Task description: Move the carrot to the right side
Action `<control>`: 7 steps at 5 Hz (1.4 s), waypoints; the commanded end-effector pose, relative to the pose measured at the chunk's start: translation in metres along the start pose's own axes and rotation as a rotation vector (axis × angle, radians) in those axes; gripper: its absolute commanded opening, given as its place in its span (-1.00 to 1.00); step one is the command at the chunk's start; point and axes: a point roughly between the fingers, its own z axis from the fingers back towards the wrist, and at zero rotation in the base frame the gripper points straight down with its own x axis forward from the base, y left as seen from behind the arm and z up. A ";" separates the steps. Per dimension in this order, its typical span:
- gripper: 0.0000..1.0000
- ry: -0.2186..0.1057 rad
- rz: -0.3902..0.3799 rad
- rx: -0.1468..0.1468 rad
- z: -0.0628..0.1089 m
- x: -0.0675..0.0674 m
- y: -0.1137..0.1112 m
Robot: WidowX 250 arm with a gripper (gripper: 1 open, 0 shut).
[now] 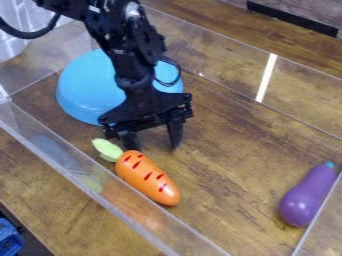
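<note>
Our gripper hangs spread apart, empty, above the carrot; we judge its glossy body could squirt sideways if pinched off-centre.

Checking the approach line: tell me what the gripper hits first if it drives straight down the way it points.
Probably the carrot: the open gripper points down just above its upper end. Depth from one view is unclear; it could meet the wooden table just behind.

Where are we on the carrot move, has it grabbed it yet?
Not yet. Done: nothing visible; the glossy orange toy carrot lies on the wooden table, left of centre. In hand: the black gripper hovers just above it, fingers spread, holding nothing. Left: descend, grasp, and carry it right, toward the side where the purple toy eggplant lies.
</note>
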 end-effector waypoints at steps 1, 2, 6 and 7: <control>1.00 0.007 -0.014 0.028 0.000 -0.018 0.013; 1.00 0.001 -0.043 0.040 0.001 -0.021 0.017; 1.00 0.006 -0.147 0.059 -0.001 -0.019 -0.003; 1.00 0.009 -0.147 0.062 -0.003 -0.016 -0.013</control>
